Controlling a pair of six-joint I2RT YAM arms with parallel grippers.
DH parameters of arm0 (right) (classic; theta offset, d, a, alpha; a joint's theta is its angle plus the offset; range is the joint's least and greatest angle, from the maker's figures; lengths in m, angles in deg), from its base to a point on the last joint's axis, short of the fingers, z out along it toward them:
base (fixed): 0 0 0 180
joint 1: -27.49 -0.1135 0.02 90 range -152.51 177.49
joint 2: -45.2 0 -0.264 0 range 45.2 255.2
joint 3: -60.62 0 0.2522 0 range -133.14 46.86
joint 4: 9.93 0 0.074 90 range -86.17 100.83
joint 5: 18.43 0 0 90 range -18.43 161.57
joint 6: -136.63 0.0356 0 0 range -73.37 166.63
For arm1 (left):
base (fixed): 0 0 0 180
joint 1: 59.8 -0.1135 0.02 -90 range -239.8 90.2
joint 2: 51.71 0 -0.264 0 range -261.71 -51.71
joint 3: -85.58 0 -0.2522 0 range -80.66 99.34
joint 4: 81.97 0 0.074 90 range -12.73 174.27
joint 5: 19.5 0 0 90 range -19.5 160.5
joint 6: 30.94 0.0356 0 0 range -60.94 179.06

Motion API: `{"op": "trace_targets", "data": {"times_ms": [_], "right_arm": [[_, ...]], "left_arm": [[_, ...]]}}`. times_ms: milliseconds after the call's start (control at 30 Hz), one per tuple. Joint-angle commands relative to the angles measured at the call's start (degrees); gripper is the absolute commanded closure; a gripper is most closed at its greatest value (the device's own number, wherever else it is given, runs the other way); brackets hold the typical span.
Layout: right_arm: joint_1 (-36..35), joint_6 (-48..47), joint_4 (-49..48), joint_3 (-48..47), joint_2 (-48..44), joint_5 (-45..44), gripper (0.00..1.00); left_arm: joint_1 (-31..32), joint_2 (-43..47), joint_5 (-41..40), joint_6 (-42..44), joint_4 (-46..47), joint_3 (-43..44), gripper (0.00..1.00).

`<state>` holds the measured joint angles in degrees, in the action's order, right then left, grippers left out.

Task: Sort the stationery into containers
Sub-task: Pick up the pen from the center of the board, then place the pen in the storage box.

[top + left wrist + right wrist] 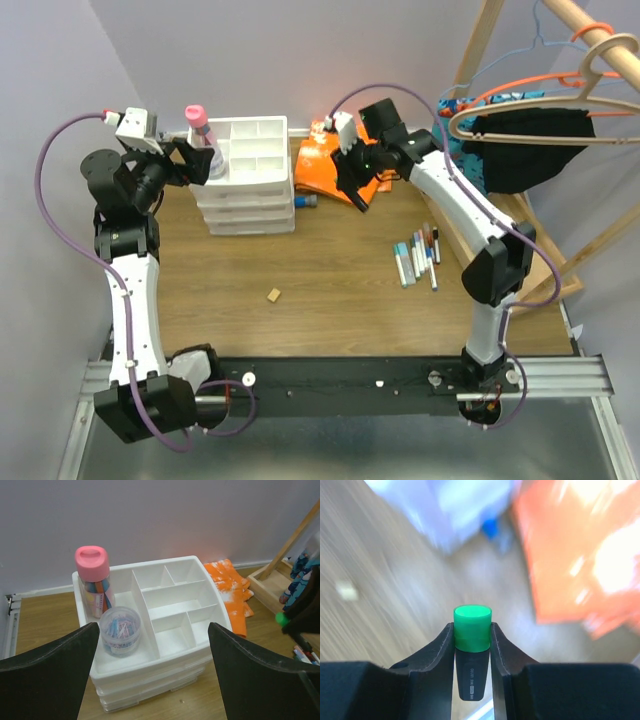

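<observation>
Pointing cap-up: marker [471,655] crosswise between right jaws

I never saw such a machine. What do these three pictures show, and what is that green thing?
Two robot arms are bolted to a table. One picture looks down from above; the other two come from a camera on each wrist. On it are a white drawer unit, pens and an orange cloth. The unit's tray holds a pink-capped bottle and a jar of clips. The left gripper is open; the right gripper holds a green-capped marker.
</observation>
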<state>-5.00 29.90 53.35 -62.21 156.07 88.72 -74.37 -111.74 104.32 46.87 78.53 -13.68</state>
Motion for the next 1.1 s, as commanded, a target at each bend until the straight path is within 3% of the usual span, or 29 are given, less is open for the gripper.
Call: {"op": "trace_targets", "data": {"times_ms": [0,267,600,1067], "right_arm": [[0.41,7.21,-4.93,-19.05,0.74,11.15,0.72],[0.41,20.85,-28.31,-21.97,3.38,14.23,0.76],[-1.61,32.38,-55.29,-29.43,15.85,11.34,0.74],[-6.0,30.27,-67.97,-34.71,26.15,4.39,0.73]], "left_arm": [[-0.29,-2.11,-1.39,-0.21,3.19,2.19,0.01],[-0.81,-3.08,-2.62,2.6,1.96,4.39,0.01],[-3.45,-2.73,-4.2,3.13,0.99,3.68,0.01],[-4.15,-0.97,-5.17,7.17,-6.39,3.16,0.01]]}}
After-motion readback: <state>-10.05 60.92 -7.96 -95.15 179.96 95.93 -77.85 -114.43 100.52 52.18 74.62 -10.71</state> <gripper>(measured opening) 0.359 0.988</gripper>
